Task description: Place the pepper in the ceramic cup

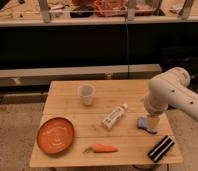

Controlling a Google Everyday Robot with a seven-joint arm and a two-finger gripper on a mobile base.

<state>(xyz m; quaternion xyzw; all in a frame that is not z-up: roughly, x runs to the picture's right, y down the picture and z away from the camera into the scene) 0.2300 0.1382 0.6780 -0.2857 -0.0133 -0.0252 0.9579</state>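
Note:
The pepper (103, 148), slim and orange with a thin greenish stem pointing left, lies near the front edge of the wooden table (67, 107). The ceramic cup (86, 94), a pale handleless tumbler, stands upright at the back left of the table. My gripper (152, 122) hangs under the white arm (167, 92) over the table's right side, well above a small blue object. It is far right of the cup and up and right of the pepper. It holds nothing that I can see.
A round orange plate (55, 135) sits at the front left. A white tube-shaped bottle (114, 116) lies in the middle. A blue object (143, 123) and a black-and-white striped item (160, 148) lie at the right. A dark shelf unit stands behind the table.

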